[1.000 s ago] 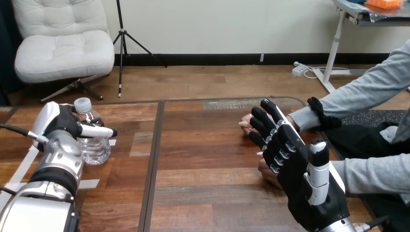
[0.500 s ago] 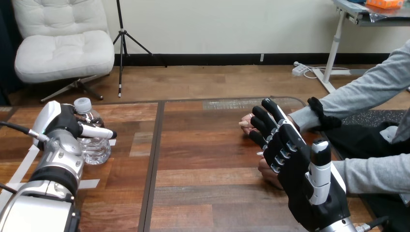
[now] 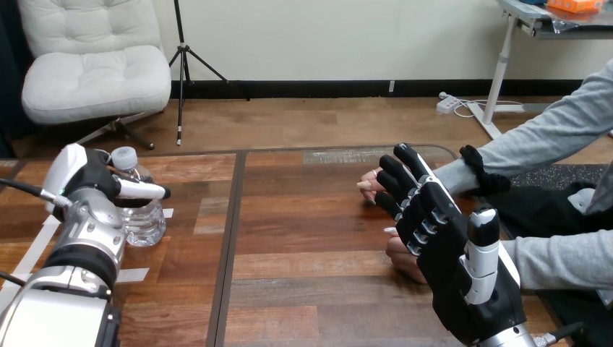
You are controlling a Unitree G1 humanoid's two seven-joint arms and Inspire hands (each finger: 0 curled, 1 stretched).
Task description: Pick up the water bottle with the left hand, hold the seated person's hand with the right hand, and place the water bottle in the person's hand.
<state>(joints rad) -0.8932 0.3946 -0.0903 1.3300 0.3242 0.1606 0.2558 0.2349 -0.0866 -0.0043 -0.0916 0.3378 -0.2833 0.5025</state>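
Clear plastic water bottle (image 3: 144, 220) stands on the brown wooden table (image 3: 311, 238), left hand (image 3: 87, 181) against it, grip unclear; right hand (image 3: 448, 253) straight-fingered, empty, beside the person's nearer hand (image 3: 402, 259).

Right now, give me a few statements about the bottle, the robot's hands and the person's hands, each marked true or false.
1. The water bottle stands upright on the table. True.
2. The right hand is curled round the person's hand. False: its fingers are straight, and no grasp on the person's hands shows.
3. The bottle's cap is on. True.
4. The bottle lies in the person's hand. False: it stands at the table's left, beside the left hand, apart from the person's hands.
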